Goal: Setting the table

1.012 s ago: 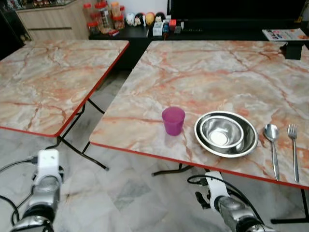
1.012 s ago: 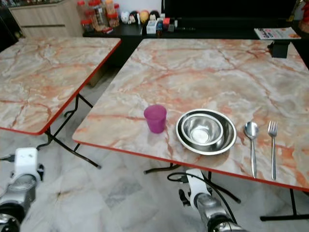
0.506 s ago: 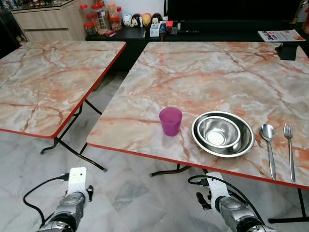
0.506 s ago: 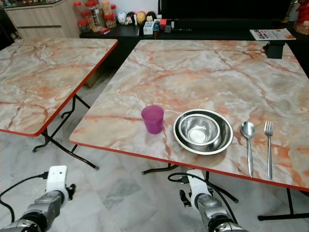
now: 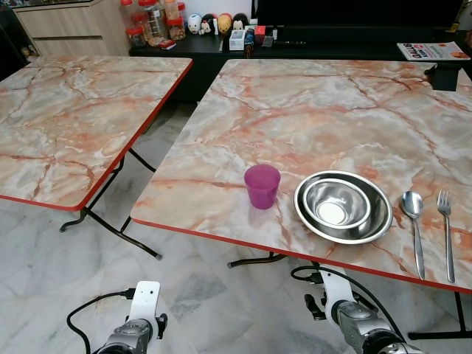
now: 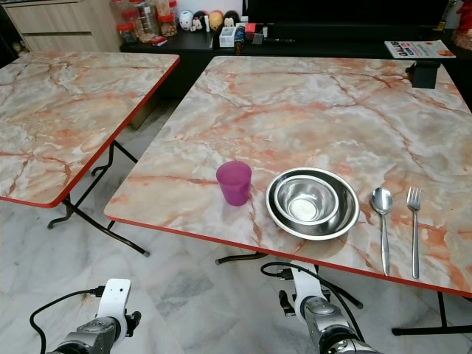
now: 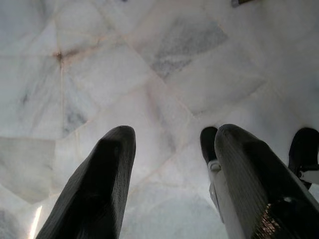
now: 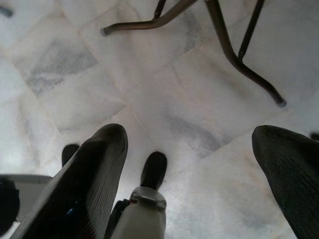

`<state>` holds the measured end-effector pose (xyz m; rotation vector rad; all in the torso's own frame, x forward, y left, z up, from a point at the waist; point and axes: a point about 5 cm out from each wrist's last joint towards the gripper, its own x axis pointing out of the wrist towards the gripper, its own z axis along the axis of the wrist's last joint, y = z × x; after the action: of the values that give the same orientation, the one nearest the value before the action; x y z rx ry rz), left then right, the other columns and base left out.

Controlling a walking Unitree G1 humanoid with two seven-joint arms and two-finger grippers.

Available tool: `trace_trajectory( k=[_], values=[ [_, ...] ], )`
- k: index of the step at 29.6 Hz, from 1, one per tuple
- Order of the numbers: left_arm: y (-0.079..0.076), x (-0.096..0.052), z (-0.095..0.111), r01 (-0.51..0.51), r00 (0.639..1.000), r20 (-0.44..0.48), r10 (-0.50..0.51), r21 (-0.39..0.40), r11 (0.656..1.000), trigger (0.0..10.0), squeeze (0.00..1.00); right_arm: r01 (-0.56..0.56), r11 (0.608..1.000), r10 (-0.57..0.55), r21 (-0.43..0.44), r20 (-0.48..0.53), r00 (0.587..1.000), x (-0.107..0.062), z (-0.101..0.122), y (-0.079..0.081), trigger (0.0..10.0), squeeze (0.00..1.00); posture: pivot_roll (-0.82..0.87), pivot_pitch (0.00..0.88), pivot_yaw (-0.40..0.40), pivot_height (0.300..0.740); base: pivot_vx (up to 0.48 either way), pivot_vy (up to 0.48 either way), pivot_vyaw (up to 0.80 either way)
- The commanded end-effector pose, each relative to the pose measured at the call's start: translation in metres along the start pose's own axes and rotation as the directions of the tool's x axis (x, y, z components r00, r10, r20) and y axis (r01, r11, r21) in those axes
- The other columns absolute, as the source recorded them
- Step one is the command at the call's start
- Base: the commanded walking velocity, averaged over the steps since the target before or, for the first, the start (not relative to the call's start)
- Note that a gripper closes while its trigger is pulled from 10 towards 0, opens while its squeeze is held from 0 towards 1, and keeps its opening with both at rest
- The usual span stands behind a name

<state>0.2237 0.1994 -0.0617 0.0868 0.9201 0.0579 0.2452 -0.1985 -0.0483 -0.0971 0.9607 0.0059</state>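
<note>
Head views: two marble tables [image 5: 310,110], one at upper left, one at centre-right. Near its front edge: one purple cup [image 5: 262,185], two nested steel bowls [image 5: 343,206], one spoon [image 5: 414,210], one fork [image 5: 445,210]. Jars [image 5: 151,15] at the top.
Left wrist view: left gripper [image 7: 169,164] hangs low over floor tiles [image 7: 164,64], fingers apart, empty.
Right wrist view: right gripper [image 8: 192,169] spread wide, empty, table legs [image 8: 234,45] ahead.

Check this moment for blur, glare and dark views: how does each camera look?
Left and right eye views: sharp and evenly lit, a bright glint inside the steel bowl, soft shadow beside the purple cup. Left wrist view: bright floor, left gripper fingers near and soft-edged. Right wrist view: well lit, right gripper fingers blurred, table legs crisp.
</note>
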Motion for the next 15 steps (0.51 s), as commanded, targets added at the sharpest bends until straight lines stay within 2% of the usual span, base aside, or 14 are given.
trace_trajectory(
  k=[1, 3, 9, 15],
  values=[
    [0.010, -0.002, -0.014, -0.017, 0.999, -0.029, 0.017, -0.008, 1.000, 10.0, 0.00, -0.003, 1.000, 0.003, 0.024, 0.004, 1.000, 0.000, 0.000, 0.002, 10.0, 0.00, -0.07, 0.064, 0.064, 0.740, 0.000, 0.247, 0.00],
    [0.013, -0.003, -0.020, -0.023, 0.999, -0.036, 0.023, -0.006, 1.000, 10.0, 0.00, -0.005, 1.000, 0.005, 0.026, 0.008, 1.000, 0.000, 0.000, 0.003, 10.0, 0.00, -0.06, 0.058, 0.067, 0.740, 0.000, 0.247, 0.00],
    [0.008, -0.002, -0.010, -0.026, 0.999, -0.020, 0.026, -0.005, 1.000, 10.0, 0.00, -0.016, 1.000, 0.015, 0.023, 0.016, 1.000, 0.000, 0.000, 0.004, 10.0, 0.00, -0.06, 0.054, 0.069, 0.740, 0.000, 0.294, 0.00],
    [0.009, -0.002, -0.010, -0.033, 0.999, -0.016, 0.033, 0.000, 0.999, 10.0, 0.00, -0.021, 0.999, 0.021, 0.024, 0.019, 1.000, 0.000, 0.000, 0.005, 10.0, 0.00, -0.06, 0.036, 0.076, 0.740, 0.000, 0.441, 0.00]
  ],
)
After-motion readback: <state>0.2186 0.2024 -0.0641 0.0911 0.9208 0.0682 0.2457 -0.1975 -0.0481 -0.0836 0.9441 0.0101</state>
